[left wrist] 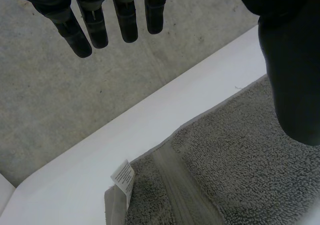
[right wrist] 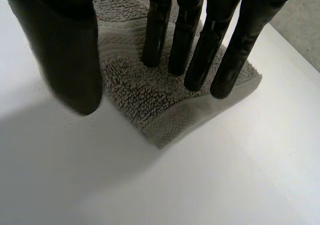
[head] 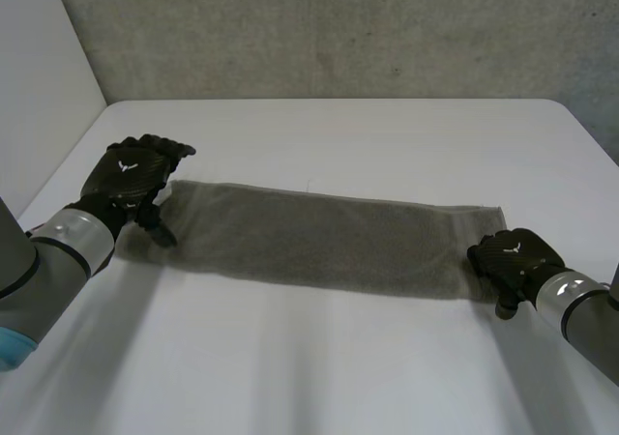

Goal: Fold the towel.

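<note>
Towel [head: 319,237] is laid as a long strip across the desk [head: 338,135], w/ a tag [left wrist: 122,177] at its left end. Left robot hand [head: 135,179] is held over that end, fingers straight, nothing gripped. Right robot hand [head: 513,259] is set on the right-end corner: straight fingers [right wrist: 156,30] on the pile, thumb beside the edge, no pinch made. Step judged: ends to be gripped. Thumbs should be slid under the edge so every layer is caught & both ends lifted evenly
</note>
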Controlling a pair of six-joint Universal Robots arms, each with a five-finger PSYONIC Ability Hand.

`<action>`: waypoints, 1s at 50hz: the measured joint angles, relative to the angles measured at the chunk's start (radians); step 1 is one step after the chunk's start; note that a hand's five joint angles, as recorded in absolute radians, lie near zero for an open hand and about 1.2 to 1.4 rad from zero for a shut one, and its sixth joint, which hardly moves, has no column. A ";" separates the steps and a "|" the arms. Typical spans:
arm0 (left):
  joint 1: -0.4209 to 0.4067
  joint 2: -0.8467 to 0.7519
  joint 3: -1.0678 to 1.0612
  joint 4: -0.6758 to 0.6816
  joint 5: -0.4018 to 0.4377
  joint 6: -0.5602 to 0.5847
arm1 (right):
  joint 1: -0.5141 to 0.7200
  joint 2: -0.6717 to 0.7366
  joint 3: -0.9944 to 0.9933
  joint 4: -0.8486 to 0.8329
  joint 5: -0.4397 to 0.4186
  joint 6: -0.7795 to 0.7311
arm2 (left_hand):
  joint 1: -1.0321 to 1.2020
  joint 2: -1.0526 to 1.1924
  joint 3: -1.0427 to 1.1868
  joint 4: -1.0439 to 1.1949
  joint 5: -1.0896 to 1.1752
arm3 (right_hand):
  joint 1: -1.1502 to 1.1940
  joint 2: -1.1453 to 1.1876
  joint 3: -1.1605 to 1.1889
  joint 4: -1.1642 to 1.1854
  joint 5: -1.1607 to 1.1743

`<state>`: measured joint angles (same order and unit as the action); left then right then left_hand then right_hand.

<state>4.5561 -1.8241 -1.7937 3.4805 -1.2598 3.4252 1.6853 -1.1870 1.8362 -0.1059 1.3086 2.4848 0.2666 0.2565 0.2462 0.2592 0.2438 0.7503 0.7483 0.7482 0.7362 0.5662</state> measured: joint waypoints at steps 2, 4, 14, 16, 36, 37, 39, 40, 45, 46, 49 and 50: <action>0.000 0.000 -0.001 0.000 0.000 0.000 | 0.000 0.008 -0.002 -0.009 0.004 -0.001 | 0.000 0.000 0.000 0.000 0.000 | 0.182 0.177 0.170 0.185 0.185; 0.001 0.000 -0.001 0.000 0.000 0.000 | 0.000 0.016 -0.003 -0.018 0.012 -0.002 | 0.000 0.000 0.000 0.000 0.000 | 0.301 0.306 0.301 0.315 0.317; 0.001 0.000 -0.001 0.000 0.001 0.000 | -0.025 0.023 -0.021 -0.060 0.084 -0.027 | 0.000 0.000 0.000 0.000 0.000 | 0.556 0.555 0.584 0.605 0.594; 0.002 0.000 -0.001 0.000 0.001 0.000 | -0.043 0.021 -0.025 -0.068 0.094 -0.038 | 0.000 0.000 0.000 0.000 0.000 | 0.556 0.555 0.584 0.605 0.594; 0.004 0.000 -0.002 0.000 0.000 0.000 | -0.140 0.015 -0.042 -0.070 0.075 -0.091 | 0.000 0.000 0.000 0.000 0.000 | 0.531 0.528 0.551 0.569 0.569; 0.004 0.000 -0.002 0.000 0.000 0.000 | -0.140 0.016 -0.043 -0.070 0.068 -0.090 | 0.000 0.000 0.000 0.000 0.000 | 0.458 0.461 0.478 0.492 0.483; 0.004 0.000 -0.002 0.000 0.000 0.000 | -0.140 0.018 -0.043 -0.070 0.057 -0.090 | 0.000 0.000 0.000 0.000 0.000 | 0.291 0.287 0.297 0.310 0.298; 0.004 0.000 -0.002 0.000 0.000 0.000 | -0.140 0.019 -0.043 -0.070 0.050 -0.090 | 0.000 0.000 0.000 0.000 0.000 | 0.227 0.229 0.232 0.247 0.234; 0.004 0.000 -0.003 0.000 0.000 0.000 | -0.145 0.026 -0.043 -0.070 0.032 -0.092 | 0.000 0.000 0.000 0.000 0.000 | 0.160 0.194 0.171 0.183 0.167; 0.004 0.000 -0.003 0.000 0.000 0.000 | -0.148 0.027 -0.043 -0.070 0.030 -0.092 | 0.000 0.000 0.000 0.000 0.000 | 0.155 0.188 0.166 0.179 0.162; 0.004 0.000 -0.004 0.001 0.000 0.000 | -0.156 0.032 -0.043 -0.071 0.027 -0.093 | 0.000 0.000 0.000 0.000 0.000 | 0.149 0.180 0.160 0.175 0.155; 0.004 0.000 -0.005 0.001 0.000 0.000 | -0.159 0.034 -0.044 -0.071 0.027 -0.094 | 0.000 0.000 0.000 0.000 0.000 | 0.145 0.176 0.155 0.173 0.152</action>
<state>4.5605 -1.8240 -1.7989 3.4818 -1.2594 3.4254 1.5266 -1.1535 1.7924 -0.1766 1.3351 2.3912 0.2665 0.2565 0.2462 0.2593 0.2438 0.8954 0.9244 0.9035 0.9091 0.7181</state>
